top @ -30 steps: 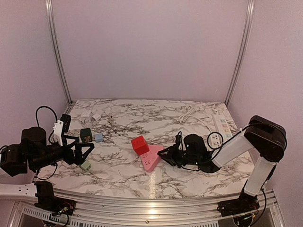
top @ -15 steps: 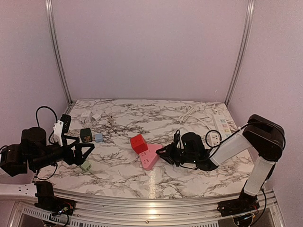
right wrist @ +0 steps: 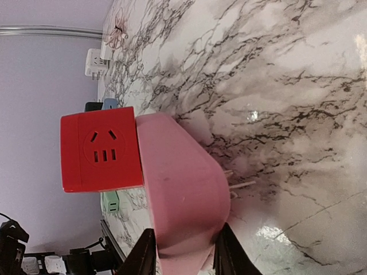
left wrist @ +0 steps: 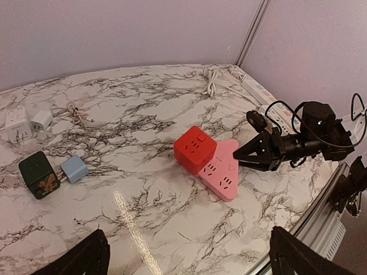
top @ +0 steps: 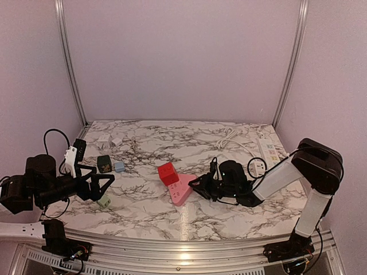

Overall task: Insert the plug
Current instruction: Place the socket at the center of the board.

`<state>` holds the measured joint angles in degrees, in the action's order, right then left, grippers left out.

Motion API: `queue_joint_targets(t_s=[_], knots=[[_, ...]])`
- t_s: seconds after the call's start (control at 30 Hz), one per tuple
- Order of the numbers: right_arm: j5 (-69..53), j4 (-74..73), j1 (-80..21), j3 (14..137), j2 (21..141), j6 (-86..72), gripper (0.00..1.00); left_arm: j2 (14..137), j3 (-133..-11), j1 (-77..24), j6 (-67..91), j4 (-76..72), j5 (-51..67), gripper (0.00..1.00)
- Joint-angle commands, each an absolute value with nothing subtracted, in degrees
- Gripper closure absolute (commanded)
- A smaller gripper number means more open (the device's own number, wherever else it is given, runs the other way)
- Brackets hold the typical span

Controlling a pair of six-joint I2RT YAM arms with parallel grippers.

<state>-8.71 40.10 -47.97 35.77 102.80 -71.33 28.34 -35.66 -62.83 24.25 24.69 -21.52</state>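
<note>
My right gripper (top: 198, 187) sits low at the pink strip (left wrist: 225, 172), with its fingers (right wrist: 146, 255) hugging the strip's near tip. I can't tell if they pinch it. The red cube (left wrist: 195, 149) lies against the strip, mid-table (top: 143, 213). My left gripper (top: 102, 184) hangs wide open, holding nothing.

Red plastic cube socket block (top: 168, 173), outlet holes on its faces, resting near the middle of the marbled tabletop (top: 143, 212) and butted against the far-left side of a pink rounded-triangle plastic power strip (top: 183, 191). Pink strip lying flat, sockets facing up, one rounded corner pointing right and sitting between the fingers (right wrist: 146, 255) of the right gripper (right wrist: 182, 247). Pinched or merely flanked: cannot tell.
</note>
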Motion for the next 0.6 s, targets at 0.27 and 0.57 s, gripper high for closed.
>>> queue_joint_targets(t_s=[0.27,0.57], knots=[[-10.2,30.6,-47.3,40.6,102.5,-66.8,0.46,28.3,-34.9,-63.4,24.3,24.3,-22.4,0.01],[-2.9,4.9,-47.2,46.6,92.9,-59.4,0.30,28.2,-34.8,-63.7,24.4,24.4,-23.5,0.01]])
